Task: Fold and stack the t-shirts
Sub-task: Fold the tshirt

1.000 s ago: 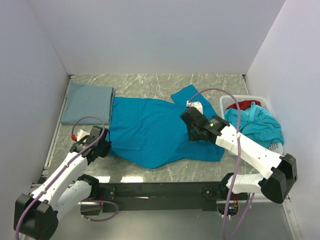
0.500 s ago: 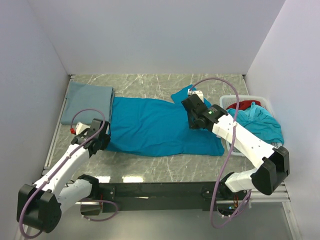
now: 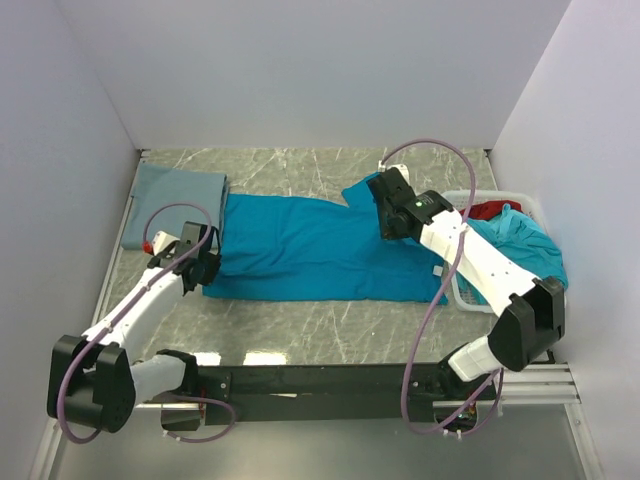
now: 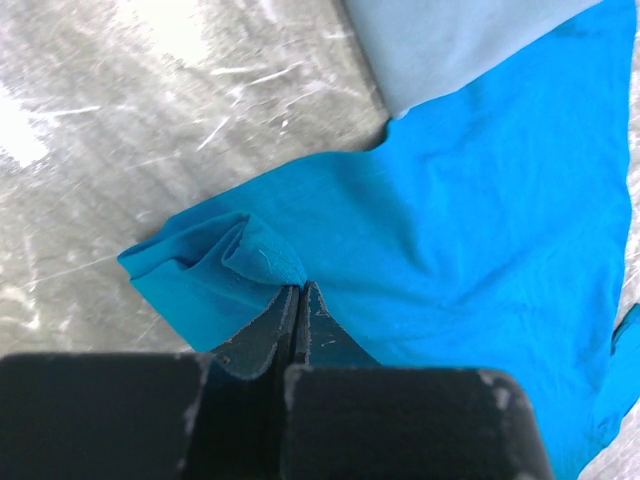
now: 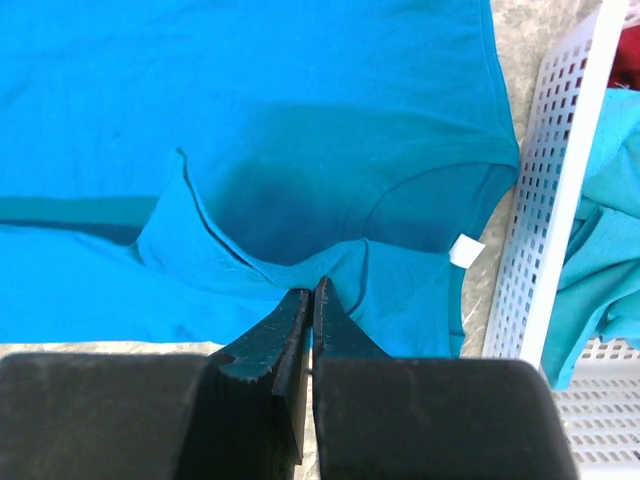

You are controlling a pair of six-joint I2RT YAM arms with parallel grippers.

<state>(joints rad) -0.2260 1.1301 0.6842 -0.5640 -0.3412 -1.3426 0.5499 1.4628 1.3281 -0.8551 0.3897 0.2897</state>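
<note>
My left gripper (image 4: pixel 298 293) is clenched on a bunched corner of the teal t-shirt (image 3: pixel 310 255). My right gripper (image 5: pixel 312 291) is pinched on cloth near its collar, so the limp cotton stretches flat along the marbled table (image 3: pixel 300 330) (a long, smooth band). A grey-blue t-shirt (image 3: pixel 175 205) lies folded at the left, and more shirts fill the perforated basket (image 5: pixel 540 200).

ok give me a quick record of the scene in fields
spread shirt: teal t-shirt, flat on the table
left tool: shut, pinching its bunched corner
right tool: shut, pinching fabric near the collar
folded: grey-blue t-shirt, far left
white basket: right side, holds a teal shirt and a red shirt
</note>
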